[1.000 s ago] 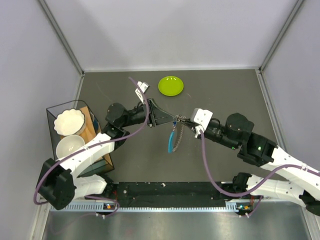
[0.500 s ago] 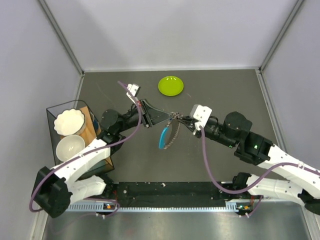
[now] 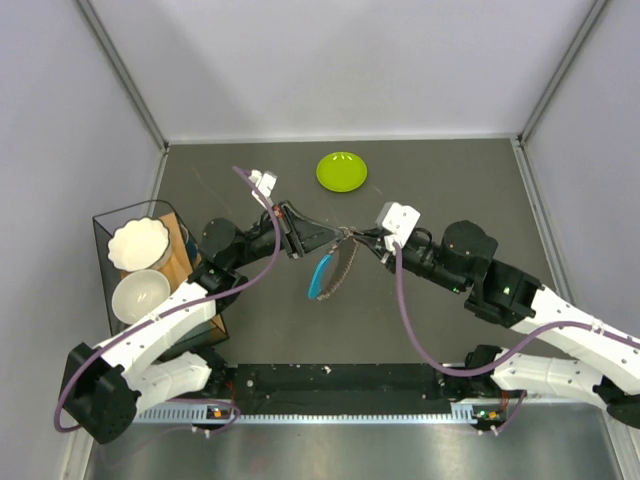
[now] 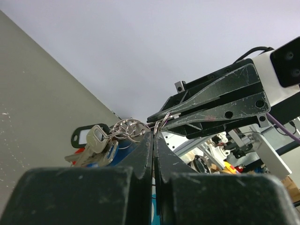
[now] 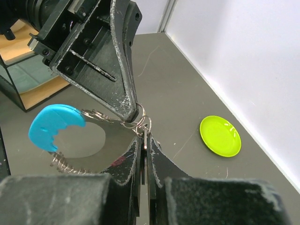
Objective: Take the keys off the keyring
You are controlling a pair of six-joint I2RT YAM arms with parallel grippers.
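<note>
- The left gripper (image 3: 337,237) and the right gripper (image 3: 352,236) meet tip to tip above the middle of the dark grey tabletop (image 3: 450,190), in front of the lime-green round plate (image 3: 341,171).
- Left gripper: in its own wrist view the two black fingers (image 4: 140,154) are pressed together, pinching a small steel ring of the thin grey metal keyring with its bright blue crescent-shaped piece (image 3: 321,276).
- Right gripper: its fingers (image 5: 159,164) are likewise pressed together, nipping the same cluster of rings (image 5: 140,121) from the other side – the left gripper's tip (image 5: 132,112) sits just beside it.
- The keyring is off the table, held between both grippers; the blue crescent (image 5: 51,125) and a grey beaded loop (image 5: 63,163) hang away from the pinch point.
- The small metal keys (image 4: 97,140) are bunched on the rings just left of the left gripper's tip, beside a black oval tag (image 4: 82,137) – red and blue bits show behind them, too crowded to count.
- At the table's left edge stands a glass-walled box with a wooden floor (image 3: 190,262), holding two white bowls (image 3: 138,243), well apart from the grippers.
</note>
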